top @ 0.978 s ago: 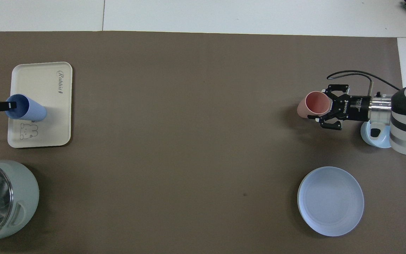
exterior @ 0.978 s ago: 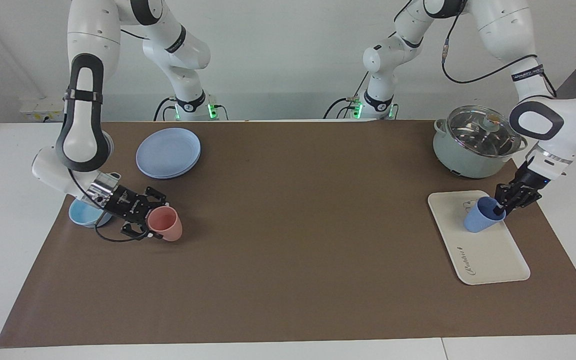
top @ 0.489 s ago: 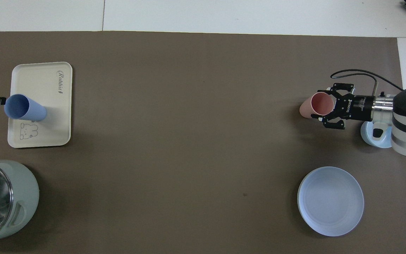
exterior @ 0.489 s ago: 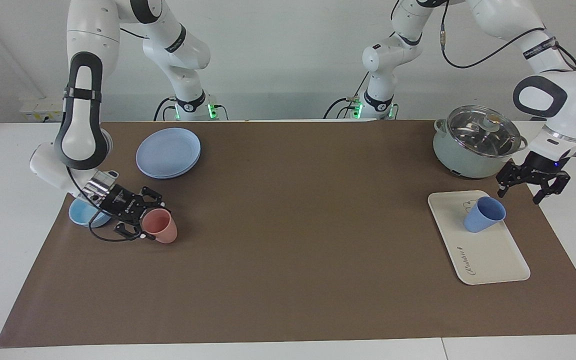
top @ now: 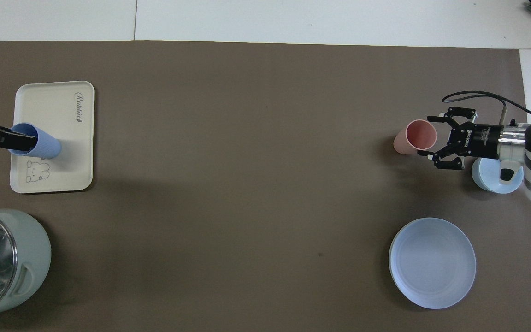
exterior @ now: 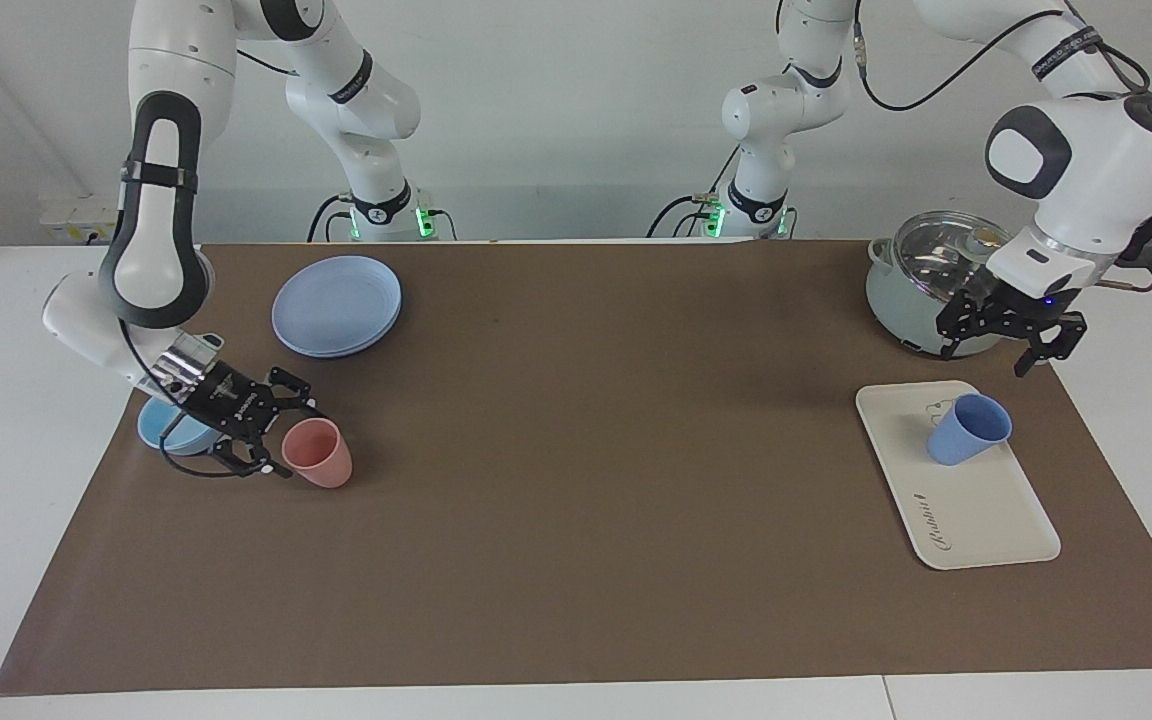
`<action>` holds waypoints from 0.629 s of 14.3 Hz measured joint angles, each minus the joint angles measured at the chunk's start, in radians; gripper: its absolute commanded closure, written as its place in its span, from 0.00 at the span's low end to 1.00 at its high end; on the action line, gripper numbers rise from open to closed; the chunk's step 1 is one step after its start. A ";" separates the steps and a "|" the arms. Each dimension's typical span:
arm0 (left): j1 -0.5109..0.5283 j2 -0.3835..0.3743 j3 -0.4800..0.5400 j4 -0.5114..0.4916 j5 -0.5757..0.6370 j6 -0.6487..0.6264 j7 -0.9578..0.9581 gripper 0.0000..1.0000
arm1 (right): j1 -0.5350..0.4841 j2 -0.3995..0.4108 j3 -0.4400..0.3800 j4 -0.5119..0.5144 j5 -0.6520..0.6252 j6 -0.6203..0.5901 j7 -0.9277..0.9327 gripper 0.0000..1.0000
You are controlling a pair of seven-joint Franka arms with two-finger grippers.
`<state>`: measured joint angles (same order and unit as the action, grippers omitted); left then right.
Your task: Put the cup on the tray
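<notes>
The blue cup [exterior: 966, 428] stood on the tray [exterior: 986, 520], placement apparently done, below the open, empty left hand [exterior: 1004, 340]. The right hand [exterior: 261, 440], open too, sat beside a pink cup [exterior: 318, 453]; next, both need only retreat.

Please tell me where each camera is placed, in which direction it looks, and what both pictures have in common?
Facing view: high across the table, looking at the robots; both arms show, cut off at the top, left gripper raised near the pot.
Overhead view: above the robots' end, looking steeply down; right gripper and forearm show.
Shared: cup standing on tray, pink tumbler, plate.
</notes>
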<state>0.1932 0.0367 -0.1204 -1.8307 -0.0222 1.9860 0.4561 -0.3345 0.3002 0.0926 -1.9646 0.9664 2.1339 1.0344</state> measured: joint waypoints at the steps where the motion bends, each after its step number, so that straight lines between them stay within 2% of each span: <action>1: -0.028 -0.013 -0.001 0.000 0.006 -0.027 -0.053 0.00 | 0.000 -0.017 0.000 0.000 -0.023 0.000 0.006 0.00; 6: -0.160 -0.063 -0.005 -0.001 0.011 -0.140 -0.285 0.00 | 0.010 -0.109 0.009 -0.001 -0.176 -0.024 0.021 0.00; 9: -0.210 -0.083 -0.007 0.000 0.011 -0.161 -0.378 0.00 | 0.022 -0.163 0.015 0.000 -0.364 -0.071 -0.014 0.00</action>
<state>-0.0167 -0.0466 -0.1279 -1.8311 -0.0109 1.8245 0.0780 -0.3122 0.1374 0.1072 -1.9647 0.6019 2.0629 1.0207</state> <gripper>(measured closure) 0.000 0.000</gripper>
